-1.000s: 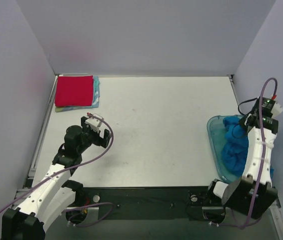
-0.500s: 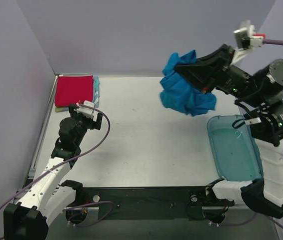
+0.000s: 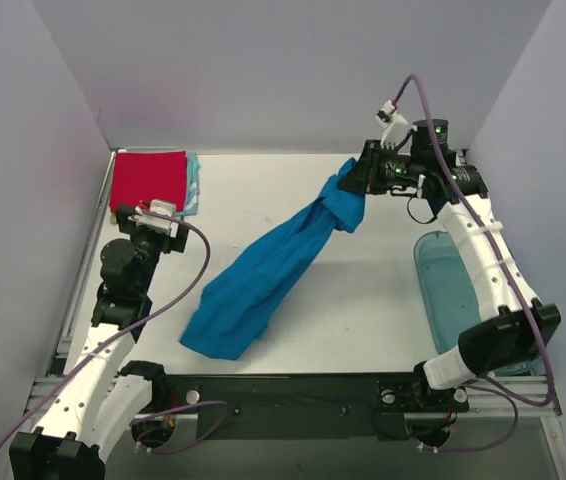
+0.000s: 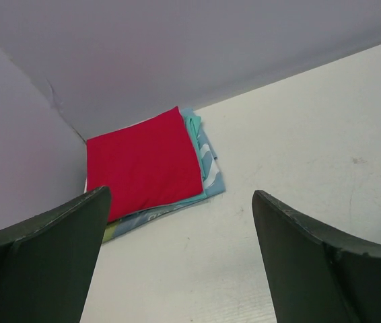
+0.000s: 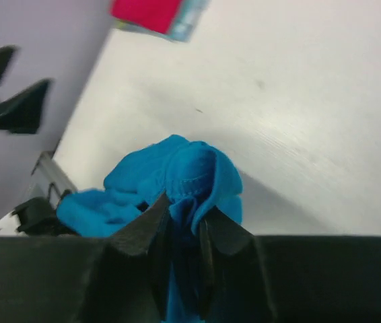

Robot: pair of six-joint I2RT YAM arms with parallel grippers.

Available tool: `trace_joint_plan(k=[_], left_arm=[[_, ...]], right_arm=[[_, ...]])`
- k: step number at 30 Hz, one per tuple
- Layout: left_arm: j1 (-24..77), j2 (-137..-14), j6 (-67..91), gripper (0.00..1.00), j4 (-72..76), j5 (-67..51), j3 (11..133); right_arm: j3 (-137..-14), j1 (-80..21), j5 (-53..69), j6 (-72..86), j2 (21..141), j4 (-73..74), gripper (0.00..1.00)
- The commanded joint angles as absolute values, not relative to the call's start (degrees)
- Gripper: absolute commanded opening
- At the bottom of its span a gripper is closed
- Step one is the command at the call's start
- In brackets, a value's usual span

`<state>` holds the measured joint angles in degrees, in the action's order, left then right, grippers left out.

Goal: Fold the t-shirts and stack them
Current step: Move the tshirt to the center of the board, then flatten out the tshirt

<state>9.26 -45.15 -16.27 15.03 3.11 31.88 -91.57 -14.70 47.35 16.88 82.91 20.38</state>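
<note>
Swung down from the air over the far right of the table (image 3: 363,300) half a second ago, the blue t-shirt (image 3: 263,275) is now stretched out in a long diagonal band. Its bunched upper end is held at the far right. Its wider lower end appears to rest on the table near the front edge, left of centre.

The right arm is raised from its base at the near right corner, passed alongside the bin (image 3: 441,300), and bent at the elbow so that the forearm is turned leftward close to the back wall. The right gripper (image 3: 355,180) is pointed left, and its fingers are closed tightly on a fold of the blue cloth, as is seen in the right wrist view.

The left arm has been drawn slightly back toward the left side. The left gripper (image 3: 151,218) is aimed at the far left corner, with its fingers spread wide and nothing held between them.

The red t-shirt (image 3: 148,180) is lain folded on top of the stack in that corner, with a light teal t-shirt (image 4: 192,123) showing at its edge beneath.
</note>
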Motion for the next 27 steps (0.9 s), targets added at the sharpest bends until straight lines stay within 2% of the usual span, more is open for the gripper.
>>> trace_joint_plan(k=[1,2,3,4,5,7,11,13,14,16,17,21,27], left_arm=[[9.05,-42.89,-19.77,0.95,11.0,-7.27,32.26],[9.23,-43.06,-19.86,0.94,8.9,-11.38,32.26],[9.23,-43.5,-19.86,0.93,7.92,-13.17,32.43],[9.32,-44.38,-19.69,0.91,5.04,-15.53,33.04],[9.49,-44.91,-18.12,0.91,2.05,-16.43,33.39],[9.67,-46.93,-17.23,0.88,-3.21,-18.36,34.8],[9.67,-50.18,-15.04,0.82,-7.81,-18.54,35.42],[9.75,-51.15,-15.38,0.76,-8.87,-20.64,34.81],[9.67,-51.5,-16.34,0.71,-9.49,-24.13,34.46],[10.02,-51.59,-23.18,0.68,-13.08,-32.76,34.02],[10.45,-51.59,-27.55,0.68,-15.71,-37.66,33.49],[11.95,-55.44,-36.1,0.73,-18.81,-45.17,31.21],[14.32,-63.53,-47.53,0.84,-17.32,-45.44,30.5]], right_arm=[[-90.96,-13.18,30.0,7.93,91.1,30.75,0.42],[-93.32,-13.18,25.36,7.39,93.75,33.55,0.5],[-95.25,-13.18,21.14,7.82,98.39,35.84,0.65],[-100.32,-13.27,14.66,8.26,101.05,40.38,0.66],[-102.98,-13.45,12.07,8.52,104.73,42.26,0.73],[-105.12,-15.37,4.5,8.7,105.21,44.03,0.75],[-98.02,-22.22,1.14,7.04,99.51,42.63,0.75],[-88.82,-27.14,1.58,5.89,96.16,42.54,0.73],[-86.51,-29.94,2.54,5.89,93.72,42.37,0.72],[-79.04,-31.81,5.08,10.43,90.55,41.67,0.68],[-73.88,-31.99,7.1,12.46,89.4,41.05,0.65],[-60.5,-36.02,9.49,20.82,86.13,32.02,0.66],[-55.02,-43.05,12.74,27.85,91.49,21.37,0.68]])
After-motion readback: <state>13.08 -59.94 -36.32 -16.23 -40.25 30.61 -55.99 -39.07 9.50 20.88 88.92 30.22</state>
